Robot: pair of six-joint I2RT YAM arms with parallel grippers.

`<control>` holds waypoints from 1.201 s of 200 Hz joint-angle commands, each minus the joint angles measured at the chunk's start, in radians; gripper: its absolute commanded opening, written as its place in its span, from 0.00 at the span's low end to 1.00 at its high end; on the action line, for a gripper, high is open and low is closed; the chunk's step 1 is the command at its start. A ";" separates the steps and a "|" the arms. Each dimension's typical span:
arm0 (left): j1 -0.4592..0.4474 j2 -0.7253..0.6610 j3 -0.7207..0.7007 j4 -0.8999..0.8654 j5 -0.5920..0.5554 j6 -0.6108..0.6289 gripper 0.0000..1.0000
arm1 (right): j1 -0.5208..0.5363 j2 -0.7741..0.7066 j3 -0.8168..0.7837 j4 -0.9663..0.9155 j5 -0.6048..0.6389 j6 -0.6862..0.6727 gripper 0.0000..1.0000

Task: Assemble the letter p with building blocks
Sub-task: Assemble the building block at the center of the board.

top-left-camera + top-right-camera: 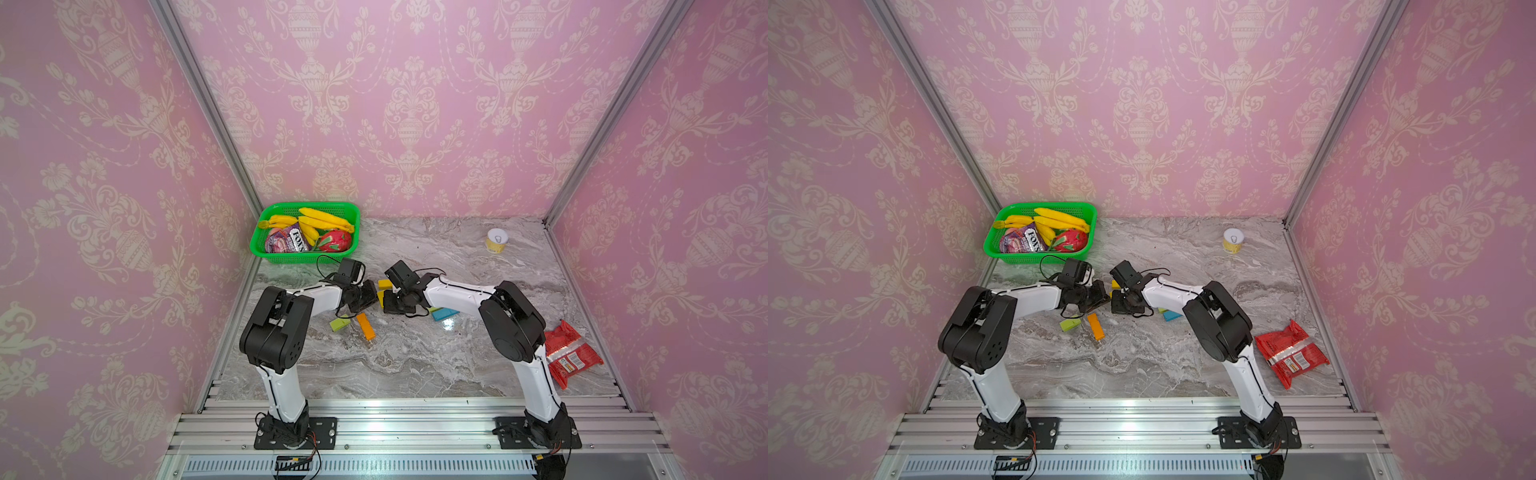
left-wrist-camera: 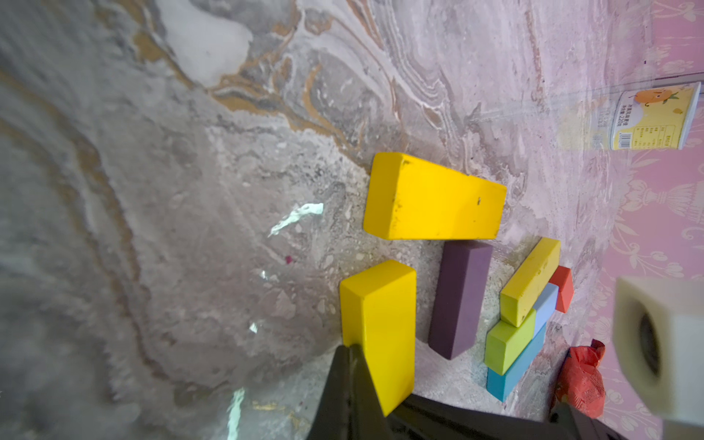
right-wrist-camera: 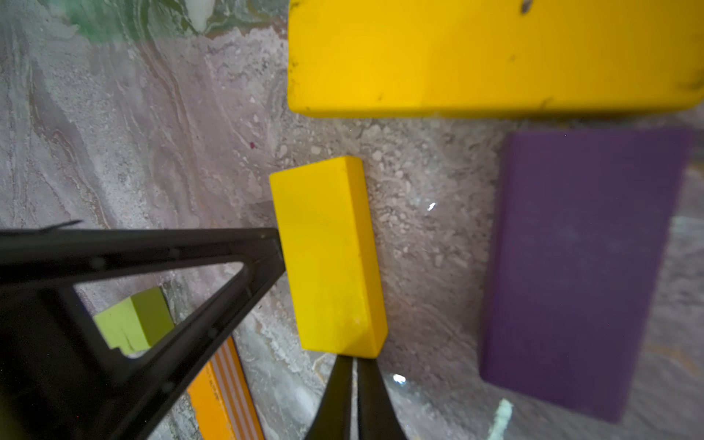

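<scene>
— So, how far along is the P?

— Early, I'd judge; three of the building blocks (image 1: pixel 384 284) are gathered mid-table (image 1: pixel 415 357): a long yellow block (image 3: pixel 476 57) lying crosswise; a purple block (image 3: pixel 583 266) with one end close to its long edge, touching or not I cannot tell; a short yellow block (image 3: pixel 327 259) running alongside the purple one, bare marble between them; that reads as a top bar and two sides of the bowl, with gaps; I see no stem and no closing bar yet.

— And the spares?

— An orange block (image 1: pixel 365 326) and a lime green block (image 1: pixel 340 323) lie loose near the left gripper (image 2: pixel 348 348); a teal block (image 2: pixel 514 365), a light blue block (image 2: pixel 546 304) and a red block (image 2: pixel 563 287) sit heaped with others beyond the purple one.

— What are the grippers doing?

— Both have their jaws pressed together, pinching nothing; the left one sets its tip against the short yellow block's long side; the right gripper (image 3: pixel 355 362) touches that block's end; I take it as nudging the piece into line.

— The arms?

— In both top views the left arm (image 1: pixel 320 297) and right arm (image 1: pixel 453 293) are bent sharply at the elbow; forearms reach inward, wrists tipped down, tips nearly meeting low over the table.
</scene>
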 commanded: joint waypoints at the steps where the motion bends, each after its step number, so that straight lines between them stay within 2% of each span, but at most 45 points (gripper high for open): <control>1: 0.003 0.023 0.038 -0.035 -0.035 0.014 0.00 | -0.006 0.036 0.009 -0.002 -0.011 0.011 0.09; 240: 0.030 0.089 0.089 -0.037 -0.043 0.018 0.00 | -0.009 0.066 0.057 -0.003 -0.023 0.008 0.09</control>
